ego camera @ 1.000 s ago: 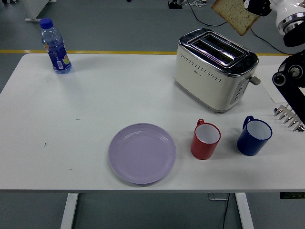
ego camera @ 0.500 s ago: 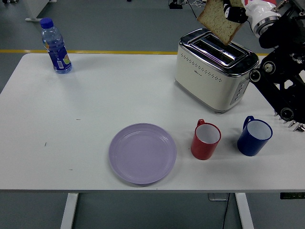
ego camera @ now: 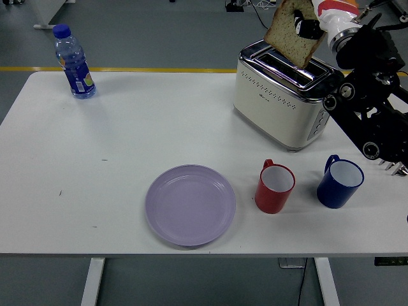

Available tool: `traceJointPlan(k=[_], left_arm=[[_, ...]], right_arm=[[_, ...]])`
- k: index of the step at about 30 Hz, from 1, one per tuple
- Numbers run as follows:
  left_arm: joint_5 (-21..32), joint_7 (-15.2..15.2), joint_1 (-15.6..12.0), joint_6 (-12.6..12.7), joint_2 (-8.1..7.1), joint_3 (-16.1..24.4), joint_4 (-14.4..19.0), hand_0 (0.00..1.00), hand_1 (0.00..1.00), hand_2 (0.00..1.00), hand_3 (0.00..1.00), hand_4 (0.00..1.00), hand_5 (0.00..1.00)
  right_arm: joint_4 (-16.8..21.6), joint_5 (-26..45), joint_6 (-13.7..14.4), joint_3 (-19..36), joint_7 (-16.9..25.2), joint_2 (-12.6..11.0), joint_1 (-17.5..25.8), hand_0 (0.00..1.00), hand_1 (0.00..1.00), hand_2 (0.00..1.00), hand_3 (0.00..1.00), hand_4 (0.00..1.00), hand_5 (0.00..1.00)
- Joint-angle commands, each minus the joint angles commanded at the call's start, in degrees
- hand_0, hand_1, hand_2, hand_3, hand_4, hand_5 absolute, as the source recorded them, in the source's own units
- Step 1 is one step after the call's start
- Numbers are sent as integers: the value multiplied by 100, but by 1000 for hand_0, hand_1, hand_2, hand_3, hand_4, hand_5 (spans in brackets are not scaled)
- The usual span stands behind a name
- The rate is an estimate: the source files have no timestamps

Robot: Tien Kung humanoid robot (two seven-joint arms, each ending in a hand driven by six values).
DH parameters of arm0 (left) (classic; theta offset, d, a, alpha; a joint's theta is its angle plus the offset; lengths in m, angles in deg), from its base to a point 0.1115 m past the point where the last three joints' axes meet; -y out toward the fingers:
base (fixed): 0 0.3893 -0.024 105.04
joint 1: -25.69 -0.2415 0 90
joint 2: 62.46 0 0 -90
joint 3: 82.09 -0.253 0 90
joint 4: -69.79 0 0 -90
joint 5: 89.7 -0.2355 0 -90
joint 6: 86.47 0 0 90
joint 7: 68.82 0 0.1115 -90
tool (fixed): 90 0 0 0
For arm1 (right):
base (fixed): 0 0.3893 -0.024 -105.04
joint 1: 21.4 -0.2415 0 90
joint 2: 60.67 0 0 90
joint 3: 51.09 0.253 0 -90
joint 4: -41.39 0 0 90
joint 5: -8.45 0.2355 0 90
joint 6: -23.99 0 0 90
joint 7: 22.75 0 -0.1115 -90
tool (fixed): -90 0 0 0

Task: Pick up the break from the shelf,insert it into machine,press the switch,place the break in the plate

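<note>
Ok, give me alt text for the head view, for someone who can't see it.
The right robot hand holds a bread slice just above the slots of a cream toaster on a white table. Nearer the front sit a purple plate, a red mug and a blue mug; a water bottle stands far left.

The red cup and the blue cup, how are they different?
The red cup stands left of the blue cup, closer to the purple plate. The red cup's handle points toward the toaster; the blue cup's handle points up-left. Both stand upright, white inside and look empty.
</note>
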Motion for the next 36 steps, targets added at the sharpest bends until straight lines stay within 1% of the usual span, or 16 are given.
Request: traceJointPlan(k=[7, 17, 25, 36], left_arm=[[-11, -2, 13, 1, -4, 8, 0, 689, 696, 681, 567, 289, 821], [-29, 3, 25, 7, -4, 14, 0, 689, 696, 681, 568, 288, 820], [-72, 0, 25, 4, -8, 43, 0, 689, 696, 681, 569, 288, 819], [-81, 0, 29, 10, -13, 59, 0, 690, 696, 680, 568, 288, 817]], right_arm=[[-238, -31, 21, -84, 31, 61, -51, 142, 224, 349, 465, 437, 2], [-482, -136, 37, -254, 135, 45, -74, 141, 221, 348, 465, 439, 2], [-574, -174, -16, -313, 161, 55, -88, 139, 220, 347, 464, 440, 2], [-607, -172, -98, -402, 193, 91, -74, 141, 220, 347, 465, 437, 2]])
